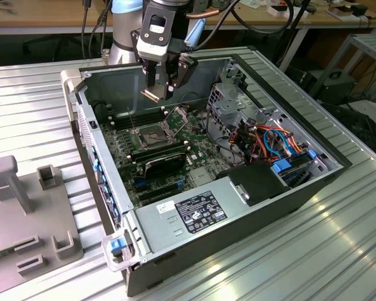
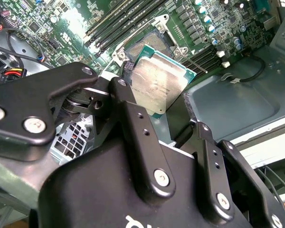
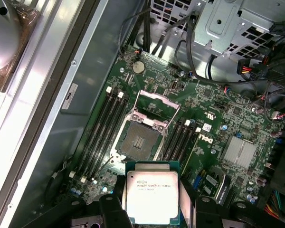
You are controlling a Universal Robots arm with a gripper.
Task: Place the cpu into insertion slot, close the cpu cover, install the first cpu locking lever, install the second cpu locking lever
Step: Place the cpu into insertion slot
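The end effector [image 2: 159, 105] is closed part-way, its two black fingers [image 2: 133, 123] pressing on opposite edges of the cpu [image 2: 159, 80]. In both wrist views the chip shows its silvery metal top, ringed by a green border [image 3: 151, 197]. In the exterior view the end effector [image 1: 155, 93] hangs over the open computer case [image 1: 288, 194] with the cpu [image 1: 151, 95] up in the air, clear of the motherboard [image 1: 197, 141] below.

Beneath and just beyond the chip lies the insertion slot [image 3: 138, 141], a square black socket with nothing seated in it and its dark centre exposed. The cpu cover [image 3: 156, 108] is swung up and open at the slot's far edge, so its square opening frames bare board. Long black memory slots [image 3: 107, 126] run along both sides of the socket.

Farther out, the case rests on a ribbed metal counter [image 1: 313, 257], and a grey fixture [image 1: 25, 207] sits at the exterior view's left.
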